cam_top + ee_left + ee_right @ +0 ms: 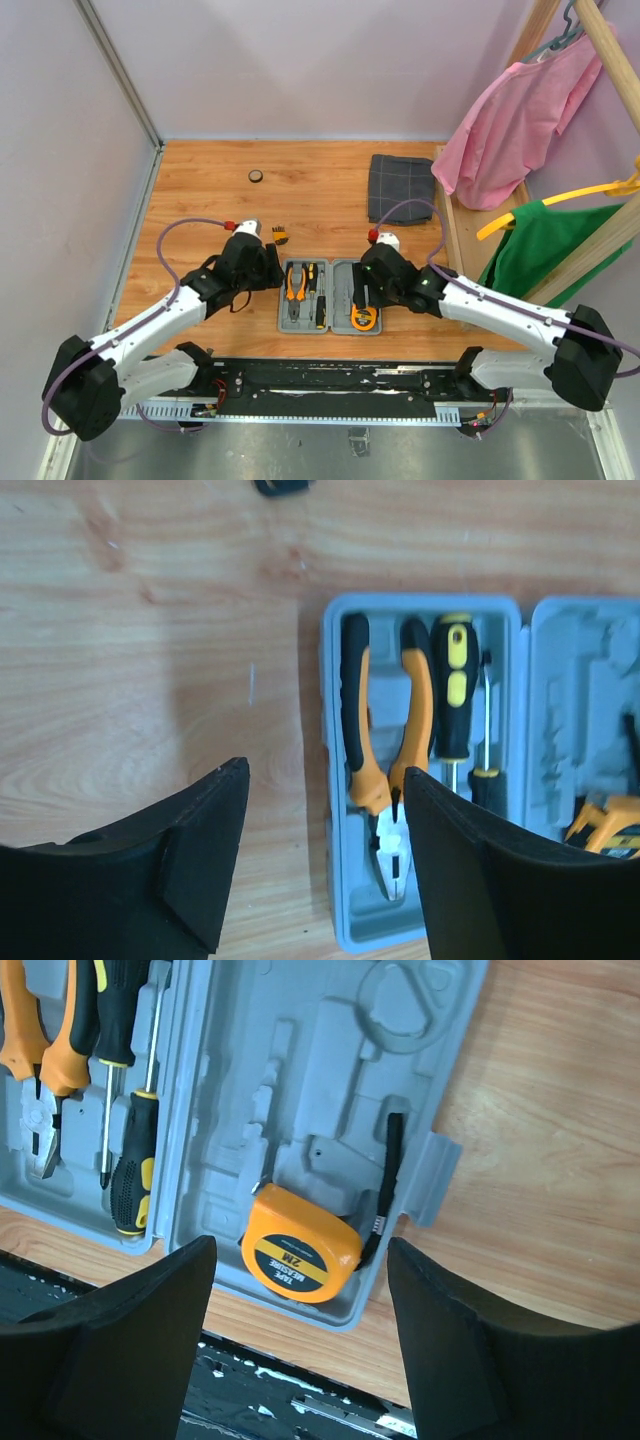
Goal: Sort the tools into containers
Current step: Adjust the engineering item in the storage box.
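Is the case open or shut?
Open: the case lies spread flat, pliers in one half, tape measure in the other.

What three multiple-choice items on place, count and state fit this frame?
1. Where is the tape measure?
A) on the cloth
B) in the case's right half
C) beside the pliers

2. How many screwdrivers lie in the case?
A) two
B) one
C) four

3. The case is:
A) shut
B) standing on edge
C) open flat

1 B: it sits in the right half's near corner.
2 A: two handles lie side by side in the left half, pointing opposite ways.
3 C: both halves lie flat, insides showing.
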Motion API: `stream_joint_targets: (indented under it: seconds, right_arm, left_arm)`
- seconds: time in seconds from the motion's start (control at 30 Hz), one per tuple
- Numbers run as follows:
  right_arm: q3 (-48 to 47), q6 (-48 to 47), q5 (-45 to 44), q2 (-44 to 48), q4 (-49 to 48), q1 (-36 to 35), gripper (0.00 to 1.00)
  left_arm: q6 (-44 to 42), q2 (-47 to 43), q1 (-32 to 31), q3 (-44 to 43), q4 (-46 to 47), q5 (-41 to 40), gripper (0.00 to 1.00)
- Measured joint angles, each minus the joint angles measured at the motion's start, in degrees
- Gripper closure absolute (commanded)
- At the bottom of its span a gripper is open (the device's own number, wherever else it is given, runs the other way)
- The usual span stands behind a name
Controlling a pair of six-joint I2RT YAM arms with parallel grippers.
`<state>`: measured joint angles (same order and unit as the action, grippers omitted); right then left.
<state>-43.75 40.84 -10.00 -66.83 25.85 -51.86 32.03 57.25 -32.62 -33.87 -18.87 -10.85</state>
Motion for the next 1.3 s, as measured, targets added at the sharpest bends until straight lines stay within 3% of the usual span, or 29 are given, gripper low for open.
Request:
stream_joint_targets:
  seconds: [0.2, 0.77, 1.0, 1.3]
  right_arm:
    - [-1.86, 0.76, -1.81, -4.02, 0.15, -2.71, 0.29]
    - [-2.93, 0.26, -2.01, -5.97, 0.24, -2.71, 0.32]
    - [-4.63, -0.02, -2.21, -7.28, 1.55, -3.48, 0.4]
    - [-8.22, -1.68, -4.63, -13.86, 1.92, -7.39, 0.49]
  left_arm:
    - [1.66, 3.45, -3.82, 4.33, 4.09, 1.38, 0.51]
    - [2.95, 7.48, -4.9, 8.72, 9.14, 5.01, 0.69]
    - [3.08, 7.5, -5.07, 9.2, 10.69, 5.75, 0.83]
    - [4.13, 7.28, -5.11, 9.9, 12.15, 5.95, 0.87]
